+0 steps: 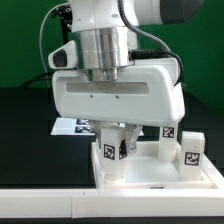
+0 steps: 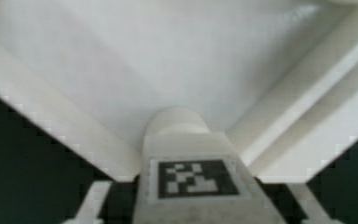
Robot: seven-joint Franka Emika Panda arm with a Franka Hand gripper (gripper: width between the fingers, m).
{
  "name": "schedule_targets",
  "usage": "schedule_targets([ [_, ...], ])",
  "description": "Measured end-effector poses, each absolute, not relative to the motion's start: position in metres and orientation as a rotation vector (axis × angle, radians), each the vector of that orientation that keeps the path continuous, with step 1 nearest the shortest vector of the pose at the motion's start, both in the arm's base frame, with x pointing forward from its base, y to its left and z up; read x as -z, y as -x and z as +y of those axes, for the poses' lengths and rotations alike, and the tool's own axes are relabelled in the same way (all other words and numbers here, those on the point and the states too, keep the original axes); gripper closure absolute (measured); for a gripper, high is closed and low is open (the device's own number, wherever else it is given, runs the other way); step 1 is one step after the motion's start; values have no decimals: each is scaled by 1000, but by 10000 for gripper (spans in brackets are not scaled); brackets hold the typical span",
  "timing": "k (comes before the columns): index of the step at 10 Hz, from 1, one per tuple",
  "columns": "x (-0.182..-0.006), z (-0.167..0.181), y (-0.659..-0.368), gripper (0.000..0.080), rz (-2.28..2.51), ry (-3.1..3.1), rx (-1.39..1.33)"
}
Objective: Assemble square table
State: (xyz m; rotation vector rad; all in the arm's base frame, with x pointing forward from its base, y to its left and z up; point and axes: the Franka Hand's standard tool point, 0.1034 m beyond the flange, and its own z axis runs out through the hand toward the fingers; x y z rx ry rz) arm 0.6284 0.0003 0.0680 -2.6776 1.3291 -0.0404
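Now my tool (image 1: 117, 150) clamps one leg (image 2: 194, 165) over the tabletop (image 1: 150, 178); other legs (image 1: 192, 150) stand fitted at right.

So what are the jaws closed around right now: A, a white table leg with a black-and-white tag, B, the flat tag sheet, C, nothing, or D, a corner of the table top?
A. The table leg stands upright between the jaws over the table top, and the wrist view shows its tagged end held between them.
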Motion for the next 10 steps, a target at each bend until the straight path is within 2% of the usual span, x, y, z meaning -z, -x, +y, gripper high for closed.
schedule_targets([
  [2,-67,0,-630,520,1791,2358,-29],
  [4,-67,0,-630,520,1828,2319,-36],
  [5,-66,0,-630,439,1800,2340,-34],
  [6,-67,0,-630,439,1720,2403,-21],
  [7,-71,-1,-632,257,1473,2564,18],
  [8,-76,-2,-634,172,1210,2703,57],
  [10,-77,-2,-634,157,960,2810,79],
])
